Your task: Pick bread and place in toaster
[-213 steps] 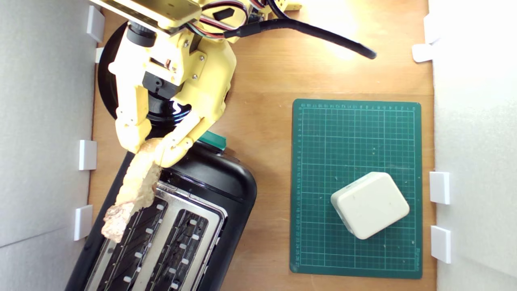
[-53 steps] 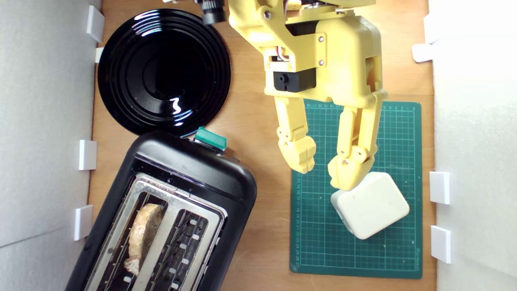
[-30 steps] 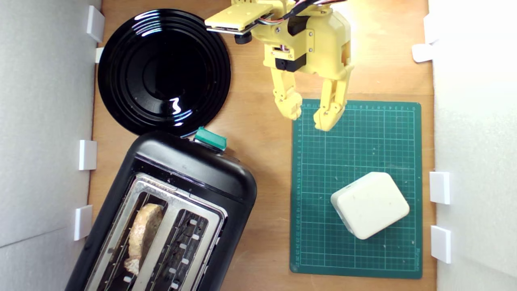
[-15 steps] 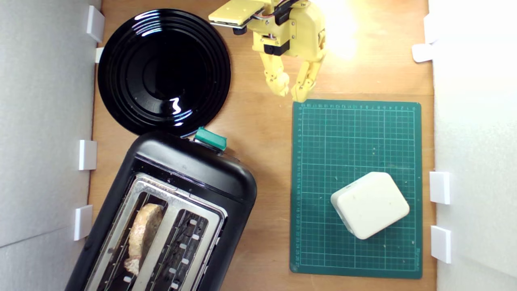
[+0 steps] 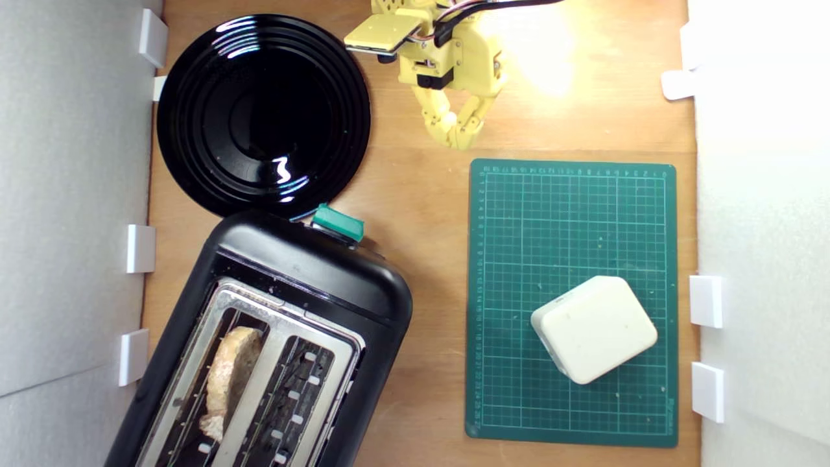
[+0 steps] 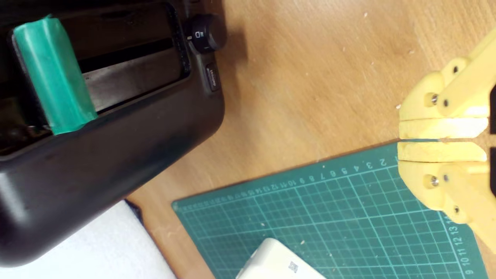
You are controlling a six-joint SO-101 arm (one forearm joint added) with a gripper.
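The gripper [image 5: 459, 135] hangs clenched and empty over bare table [image 5: 421, 194] near the far edge, between the black plate [image 5: 262, 113] and the green cutting mat [image 5: 570, 301], well apart from everything; I'd guess it is parked clear because its job looks done. The bread [image 5: 230, 379] stands on edge in the toaster [image 5: 272, 344], in the slot nearer the exterior view's left; the other slot is empty. The plate holds nothing. A cream block [image 5: 593, 327] sits on the mat.
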